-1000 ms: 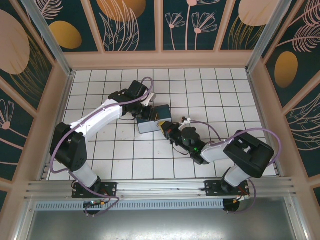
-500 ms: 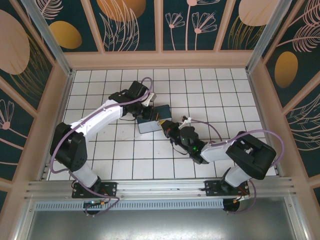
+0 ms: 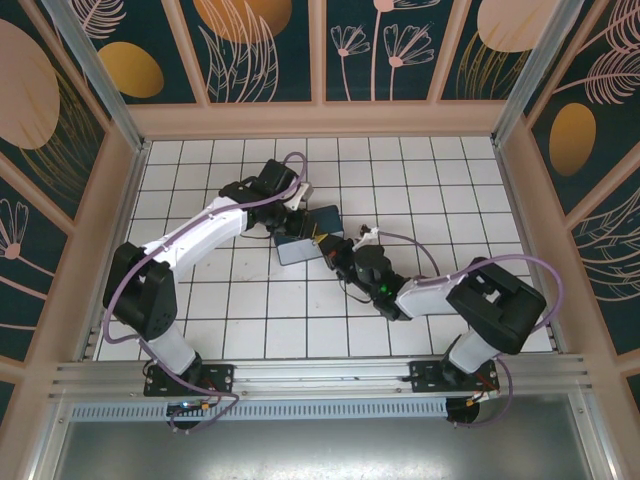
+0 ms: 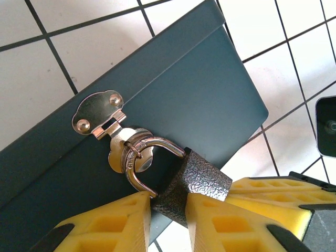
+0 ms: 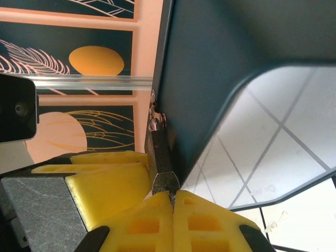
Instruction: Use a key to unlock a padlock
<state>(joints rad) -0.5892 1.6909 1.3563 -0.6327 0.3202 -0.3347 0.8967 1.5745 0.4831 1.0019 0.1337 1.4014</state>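
Roughly in the middle of the white tiled floor [image 3: 210, 300], the two arms meet at a dark blue-grey box [image 3: 294, 250], well apart from every wall. Open tiles lie on all sides of it, with the widest stretches to the far right and the near left. In the left wrist view, the box's front edge runs diagonally and carries a silvery hasp [image 4: 100, 116]. The padlock [image 4: 199, 181] hangs from this hasp by its thin shackle. The left gripper [image 4: 169, 210] has its yellow fingers [image 4: 105, 226] closed tightly on the padlock's dark, grainy body, with no gap at either side. In the right wrist view, the right gripper [image 5: 172, 203] has its fingers pressed almost together on the key [image 5: 169, 192]. Only a sliver of the metal key pokes out, and it meets the lower end of the padlock just beside the box's rounded corner. Whether the key has entered the lock cannot be told. The floor has dark grout lines and a pale raised border. Walls painted with leaves and orange discs [image 3: 260, 45] stand around it, and a metal rail [image 3: 320, 375] runs along the near side.
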